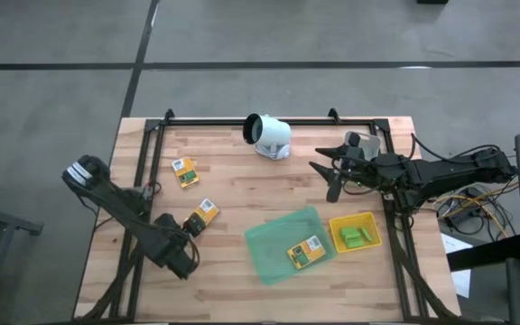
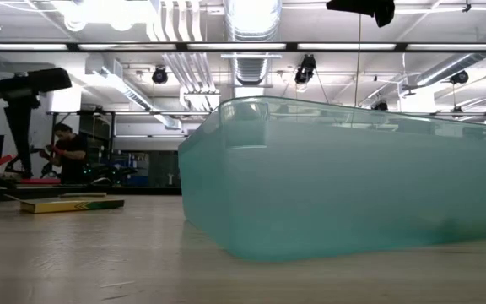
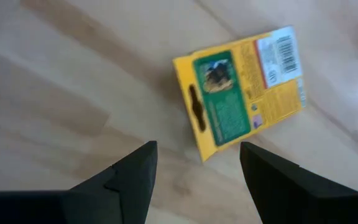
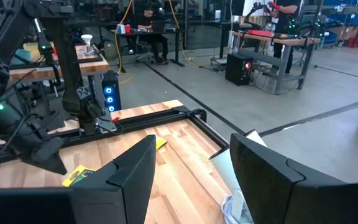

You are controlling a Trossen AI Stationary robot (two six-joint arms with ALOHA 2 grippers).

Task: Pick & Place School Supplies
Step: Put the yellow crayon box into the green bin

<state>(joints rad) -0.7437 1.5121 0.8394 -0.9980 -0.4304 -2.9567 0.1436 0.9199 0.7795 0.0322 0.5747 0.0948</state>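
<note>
Three yellow-and-green printed packets show. One (image 1: 185, 171) lies flat near the table's far left, one (image 1: 205, 214) lies left of centre, and one (image 1: 305, 253) lies in the translucent green tray (image 1: 273, 236). Light-green blocks (image 1: 357, 236) sit in the yellow tray (image 1: 368, 220). My left gripper (image 1: 193, 226) is open just short of the middle packet (image 3: 241, 87), its fingers (image 3: 135, 174) apart on the near side of it and clear of it. My right gripper (image 1: 323, 179) is open over the far right of the table, holding nothing (image 4: 191, 168). No scissor-like tools are in view.
A white camera-like device (image 1: 267, 135) stands at the far edge's middle. A black frame rail (image 1: 242, 120) runs along the far edge and down both sides. In the low view the green tray's wall (image 2: 344, 177) fills the right half, and a packet (image 2: 70, 204) lies flat to its left.
</note>
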